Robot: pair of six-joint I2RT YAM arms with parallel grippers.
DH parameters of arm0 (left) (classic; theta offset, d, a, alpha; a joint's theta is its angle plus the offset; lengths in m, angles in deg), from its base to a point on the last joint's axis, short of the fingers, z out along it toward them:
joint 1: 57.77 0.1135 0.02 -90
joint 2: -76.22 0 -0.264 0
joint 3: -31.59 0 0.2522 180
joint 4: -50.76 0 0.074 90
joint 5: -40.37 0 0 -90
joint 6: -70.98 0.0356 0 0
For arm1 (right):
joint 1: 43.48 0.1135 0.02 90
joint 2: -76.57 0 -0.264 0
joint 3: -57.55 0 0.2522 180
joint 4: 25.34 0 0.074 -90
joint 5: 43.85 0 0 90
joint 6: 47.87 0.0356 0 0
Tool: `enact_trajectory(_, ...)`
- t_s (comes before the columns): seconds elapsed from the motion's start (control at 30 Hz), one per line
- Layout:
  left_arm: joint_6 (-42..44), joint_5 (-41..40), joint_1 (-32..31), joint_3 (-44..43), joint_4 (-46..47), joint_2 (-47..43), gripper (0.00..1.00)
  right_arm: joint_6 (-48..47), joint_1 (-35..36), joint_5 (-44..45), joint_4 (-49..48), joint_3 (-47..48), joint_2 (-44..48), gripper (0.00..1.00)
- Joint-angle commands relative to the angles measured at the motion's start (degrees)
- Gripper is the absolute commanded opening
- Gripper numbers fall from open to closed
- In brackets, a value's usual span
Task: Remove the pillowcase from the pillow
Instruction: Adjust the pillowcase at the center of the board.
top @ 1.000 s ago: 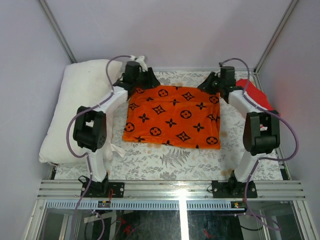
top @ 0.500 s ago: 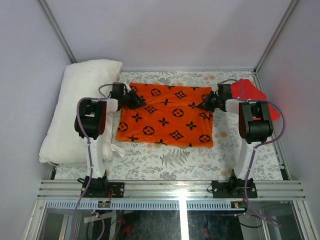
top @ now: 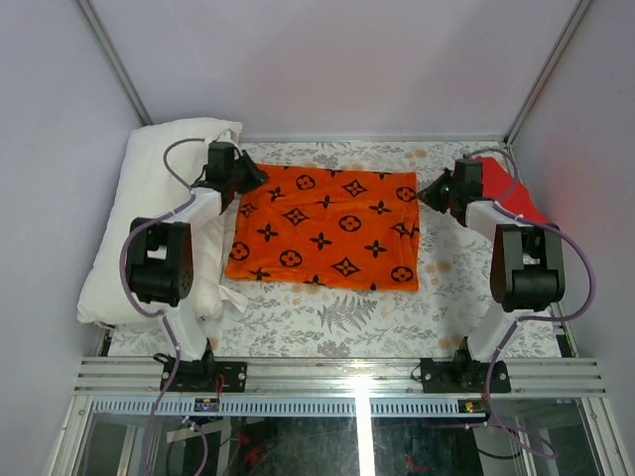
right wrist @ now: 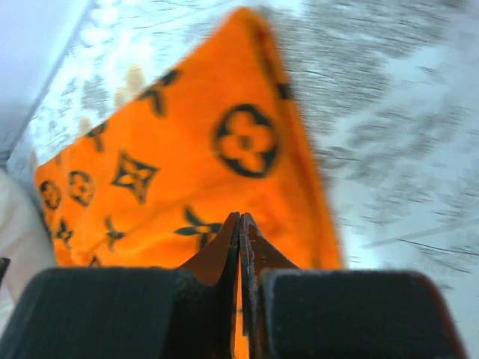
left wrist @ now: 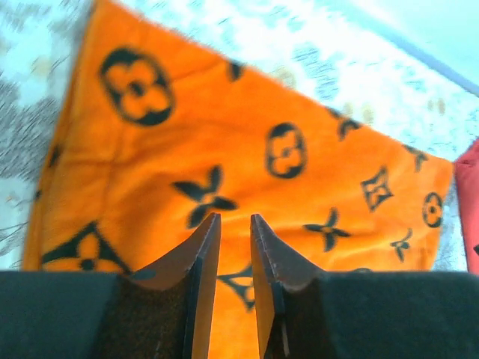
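Observation:
The orange pillowcase [top: 322,226] with black motifs lies flat and empty on the table, apart from the pillow. The white pillow [top: 149,198] lies along the table's left edge. My left gripper [top: 256,177] hovers at the pillowcase's far left corner. In the left wrist view the gripper [left wrist: 234,217] stands narrowly open with nothing between its fingers, above the pillowcase [left wrist: 224,149]. My right gripper [top: 429,194] is just off the far right corner. In the right wrist view it [right wrist: 240,215] is shut and empty, with the pillowcase [right wrist: 187,164] beyond it.
A plain red folded cloth [top: 506,188] lies at the far right, behind the right gripper. The floral table covering [top: 337,312] spans the table. Metal frame posts and grey walls close in the back and sides.
Both grippers drew the pillowcase a little to the left, then came off its far corners. The left gripper moved left, the right gripper out to the right.

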State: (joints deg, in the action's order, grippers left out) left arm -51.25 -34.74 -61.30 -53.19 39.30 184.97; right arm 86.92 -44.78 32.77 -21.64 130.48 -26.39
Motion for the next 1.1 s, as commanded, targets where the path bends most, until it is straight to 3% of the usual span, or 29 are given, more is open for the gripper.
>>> enact_trajectory(0.0, 5.4, -10.5, -8.1, -2.7, 0.4, -6.1, 0.2, -4.6, 8.5, 3.7, 1.3, 7.7, 3.2, 0.0)
enact_trajectory(0.1, 4.2, -9.1, -11.1, -4.4, 1.3, -3.1, 0.15, -4.7, 13.5, 1.5, 0.9, 11.5, -1.7, 0.0)
enact_trajectory(0.23, 2.7, -7.4, -11.2, -7.4, 2.0, 4.4, 0.08, -2.4, 14.4, -4.0, 0.8, 17.2, -9.9, 0.0)
enact_trajectory(0.47, 0.3, -2.2, -3.6, -13.5, 1.5, 14.1, 0.02, -7.7, 10.9, -2.2, 8.8, 26.1, -16.9, 0.0)
enact_trajectory(0.7, -0.2, 3.6, 4.1, -19.0, -4.1, 21.1, 0.07, -6.6, 0.9, -5.1, 9.4, 22.0, -19.8, 0.0)
enact_trajectory(0.93, 5.3, -6.3, 4.0, -20.2, -9.8, 19.0, 0.13, -9.0, -4.8, -1.2, 14.3, 22.5, -17.0, 0.0)
enact_trajectory(1.07, 6.7, -9.6, 3.8, -19.3, -9.6, 11.9, 0.34, -10.4, -5.6, 0.1, 16.2, 24.4, -13.6, 0.0)
